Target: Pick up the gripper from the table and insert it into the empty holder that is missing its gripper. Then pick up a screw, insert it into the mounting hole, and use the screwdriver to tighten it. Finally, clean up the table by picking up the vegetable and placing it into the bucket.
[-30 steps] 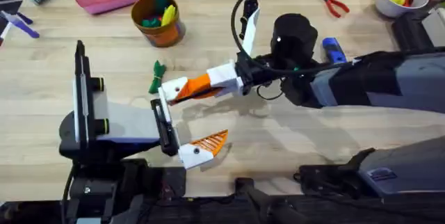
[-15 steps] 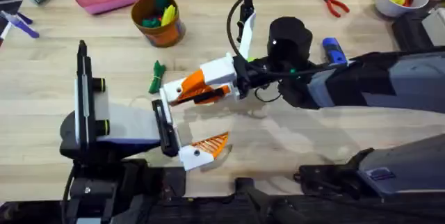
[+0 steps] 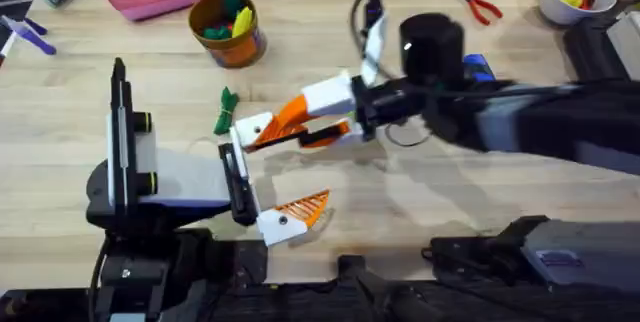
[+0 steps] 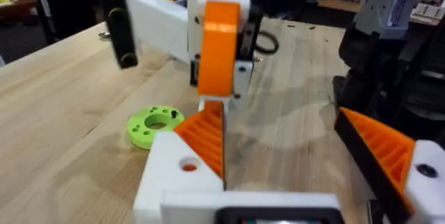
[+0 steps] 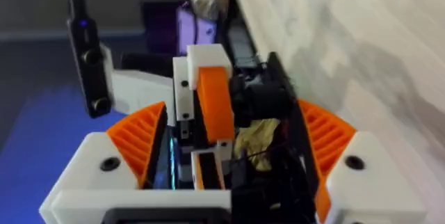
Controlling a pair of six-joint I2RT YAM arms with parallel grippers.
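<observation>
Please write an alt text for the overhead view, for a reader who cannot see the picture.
Over a wooden table, the right claw reaches across the middle to the left claw, their white and orange fingers meeting. A green vegetable lies just behind them, and farther back stands an orange bucket holding toy pieces.

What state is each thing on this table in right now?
Left gripper, open.
Right gripper, at one left-gripper finger.
Slender green toy vegetable, lying on the table.
Round orange-brown bucket, upright, holding toys.
Blue pen-shaped screwdriver, lying, partly hidden.
Red-handled pliers, lying flat.
</observation>
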